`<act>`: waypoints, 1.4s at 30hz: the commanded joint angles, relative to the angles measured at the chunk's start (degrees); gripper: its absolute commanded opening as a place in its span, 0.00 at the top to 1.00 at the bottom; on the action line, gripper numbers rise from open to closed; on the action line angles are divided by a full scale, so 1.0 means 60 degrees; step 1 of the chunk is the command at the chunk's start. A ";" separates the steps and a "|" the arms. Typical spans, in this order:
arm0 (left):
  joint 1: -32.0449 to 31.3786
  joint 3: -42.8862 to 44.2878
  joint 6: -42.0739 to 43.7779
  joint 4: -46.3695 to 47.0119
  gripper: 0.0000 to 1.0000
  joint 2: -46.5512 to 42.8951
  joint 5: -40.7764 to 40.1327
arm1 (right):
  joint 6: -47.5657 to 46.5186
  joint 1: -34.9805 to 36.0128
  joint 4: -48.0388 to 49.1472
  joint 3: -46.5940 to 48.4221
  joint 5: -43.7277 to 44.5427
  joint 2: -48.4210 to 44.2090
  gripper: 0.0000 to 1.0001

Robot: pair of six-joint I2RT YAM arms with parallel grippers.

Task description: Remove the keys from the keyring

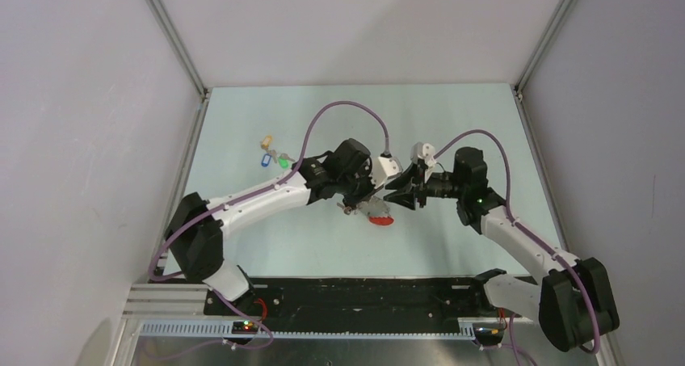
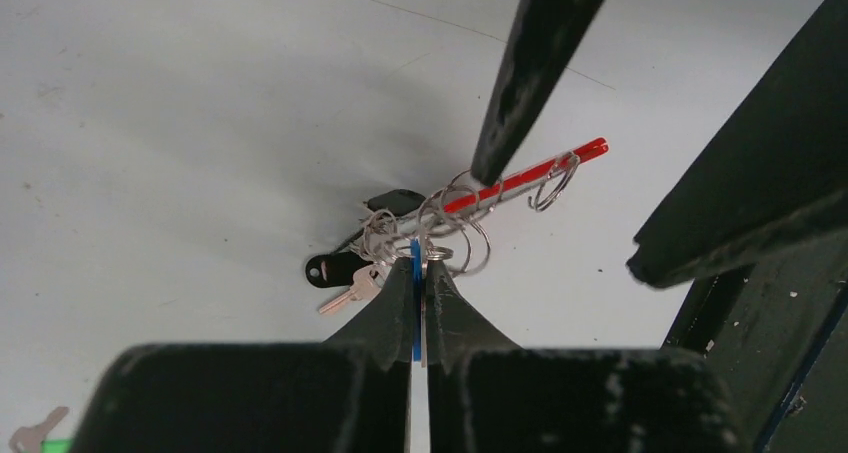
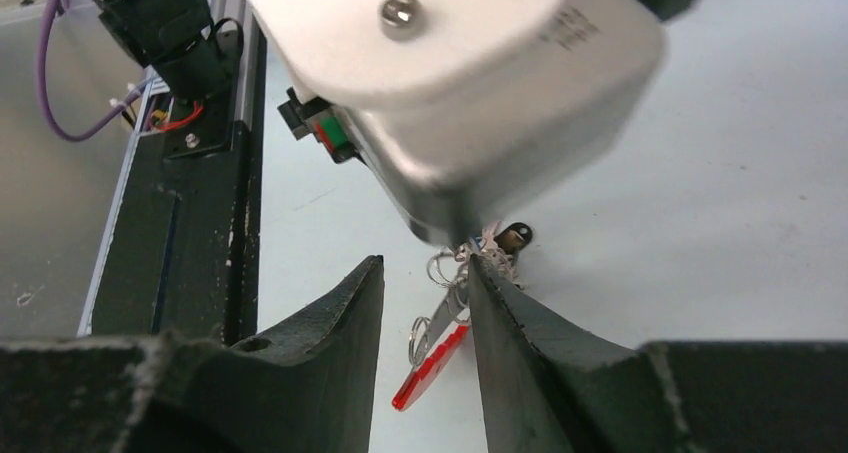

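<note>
Seen from above, two arms meet over the middle of a pale table [image 1: 242, 245], where the keys [image 1: 355, 209] lie bunched, with the keyring [image 2: 470, 198] and its red strap [image 2: 530, 176] trailing toward their four o'clock. The left gripper [image 2: 417, 273] is pressed together, pinching a blue tag [image 2: 415, 261] of the bunch; a black tag and a silver key splay at its nine o'clock. The right gripper [image 3: 425, 273] has its jaws spread near the strap; contact cannot be told. A second cluster [image 1: 273, 157] lies well apart at ten o'clock. The step in hand looks like bracing the bunch while the right side goes for the ring. Next, those jaws likely need to close squarely on ring or strap, so a key can be worked around the thin coil
</note>
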 commanded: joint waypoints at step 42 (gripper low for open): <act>-0.0275 0.0230 0.0312 0.0301 1.00 -0.0809 0.0105 | -0.1621 0.0083 -0.0873 0.0896 0.1240 0.1593 0.48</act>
